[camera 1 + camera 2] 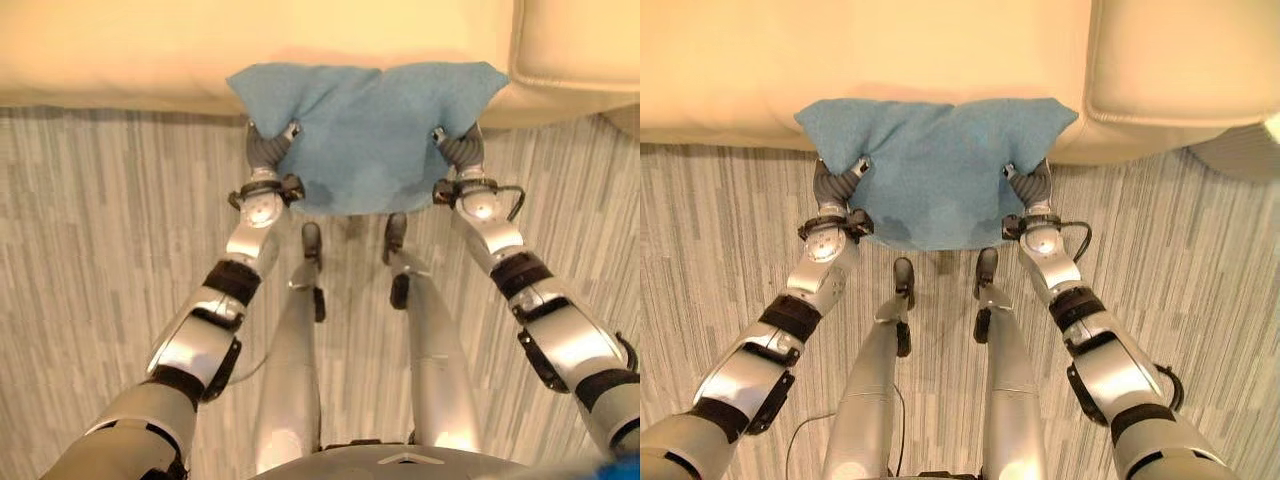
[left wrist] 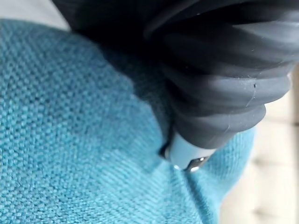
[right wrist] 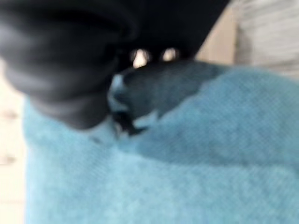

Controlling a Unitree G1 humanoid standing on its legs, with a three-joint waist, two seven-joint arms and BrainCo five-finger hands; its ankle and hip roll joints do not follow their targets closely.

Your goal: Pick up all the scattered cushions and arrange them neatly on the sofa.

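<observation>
while both arms reach forward toward twelve o'clock, the blue cushion [image 1: 368, 135] hangs between them, its long axis running from nine to three o'clock, parallel to the front edge of the cream sofa [image 1: 130, 55]. the left hand [image 1: 268, 148] sits at the cushion's nine o'clock edge and the right hand [image 1: 460, 148] at its three o'clock edge, each pressed into the fabric where it dimples around the wrist cover. one finger of each hand shows on top of the cloth, the others are behind it; in the left wrist view a bit of silver shows against the weave, and in the right wrist view the fabric bunches by the dark cover, so i take each hand to be holding the cushion's edge between its fingers.

the far edge of the cushion overlaps the sofa's seat front at twelve o'clock, while its near edge hangs over the striped wood floor [image 1: 90, 250] at six o'clock. both hands lie about equally near, one per side, so neither leads. the coming move, by my reading, turns on carrying the cushion further toward twelve o'clock, keeping it level and its long axis along the seat, before letting go. a second seat cushion [image 1: 580, 40] lies at about two o'clock, and drifting that way would set it crooked across the seam.
</observation>
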